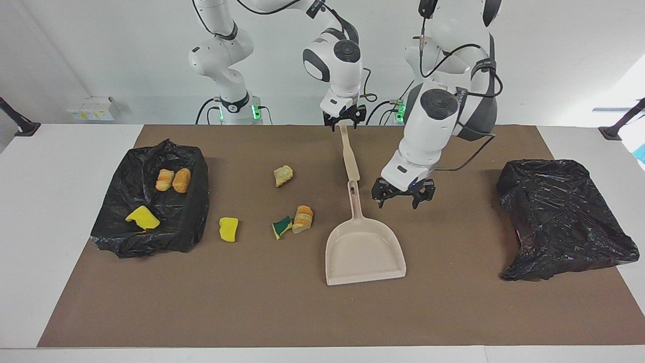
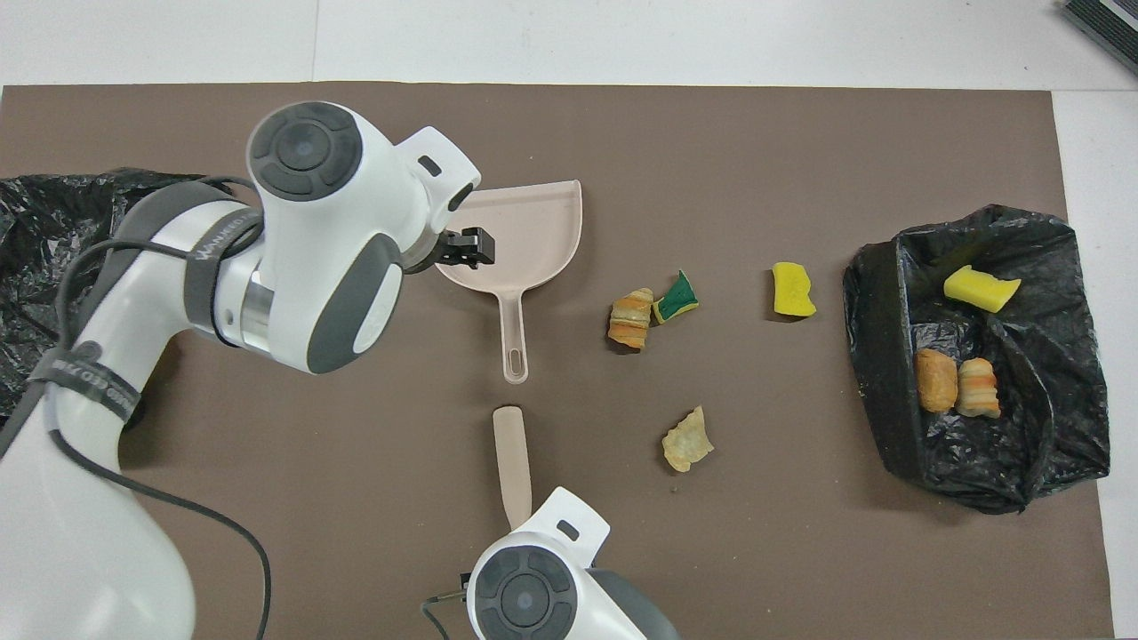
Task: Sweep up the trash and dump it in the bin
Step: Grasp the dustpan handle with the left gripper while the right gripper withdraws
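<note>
Trash (image 1: 303,219) beside dustpan (image 1: 365,249)

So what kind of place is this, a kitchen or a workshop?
Most likely a robotics lab: two white robot arms at a table with a brown mat, and staged trash scraps beside a dustpan.
</note>
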Tool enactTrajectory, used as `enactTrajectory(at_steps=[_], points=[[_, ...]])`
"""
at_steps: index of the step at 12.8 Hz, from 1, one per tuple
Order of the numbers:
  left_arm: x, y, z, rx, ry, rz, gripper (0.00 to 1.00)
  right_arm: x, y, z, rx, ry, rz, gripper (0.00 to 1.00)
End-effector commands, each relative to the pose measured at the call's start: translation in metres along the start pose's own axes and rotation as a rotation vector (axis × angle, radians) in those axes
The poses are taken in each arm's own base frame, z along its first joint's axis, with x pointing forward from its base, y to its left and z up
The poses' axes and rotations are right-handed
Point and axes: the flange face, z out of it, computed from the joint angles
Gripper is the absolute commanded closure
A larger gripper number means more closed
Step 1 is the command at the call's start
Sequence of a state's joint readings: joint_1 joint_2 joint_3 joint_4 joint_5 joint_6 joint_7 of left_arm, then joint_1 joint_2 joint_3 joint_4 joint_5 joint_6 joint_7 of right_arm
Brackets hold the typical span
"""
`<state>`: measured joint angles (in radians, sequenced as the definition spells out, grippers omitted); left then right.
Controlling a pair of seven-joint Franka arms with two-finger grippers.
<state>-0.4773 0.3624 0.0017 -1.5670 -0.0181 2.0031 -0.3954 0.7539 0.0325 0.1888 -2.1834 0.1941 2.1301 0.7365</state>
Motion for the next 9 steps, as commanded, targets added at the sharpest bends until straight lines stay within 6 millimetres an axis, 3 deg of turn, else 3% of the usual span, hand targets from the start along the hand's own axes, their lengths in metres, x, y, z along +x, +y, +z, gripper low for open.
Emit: enactTrajectory(at_steps=[1, 4, 5, 6, 7, 8, 9], points=[[-0.009, 0.025, 0.029, 0.017, 0.017, -0.002, 0.0, -0.022, 0.001, 0.019, 0.036, 0.014, 0.013, 0.19], [-0.047, 0.06, 0.069, 0.043, -0.048, 0.027, 0.0, -0.022, -0.001, 0.027, 0.042, 0.014, 0.015, 0.19], [-0.053, 0.066, 0.09, 0.047, -0.058, 0.009, 0.0, -0.022, -0.001, 0.026, 0.042, 0.014, 0.011, 0.22], [-0.057, 0.069, 0.096, 0.048, -0.07, 0.007, 0.0, -0.023, -0.002, 0.026, 0.042, 0.014, 0.011, 0.26], [-0.057, 0.069, 0.093, 0.048, -0.087, 0.005, 0.0, -0.023, -0.001, 0.027, 0.04, 0.013, 0.021, 0.38], [-0.056, 0.066, 0.091, 0.03, -0.119, -0.02, 0.0, -0.024, -0.002, 0.027, 0.04, 0.012, 0.027, 0.61], [-0.055, 0.063, 0.088, -0.011, -0.147, -0.058, 0.1, -0.024, -0.002, 0.027, 0.04, 0.012, 0.027, 0.8]])
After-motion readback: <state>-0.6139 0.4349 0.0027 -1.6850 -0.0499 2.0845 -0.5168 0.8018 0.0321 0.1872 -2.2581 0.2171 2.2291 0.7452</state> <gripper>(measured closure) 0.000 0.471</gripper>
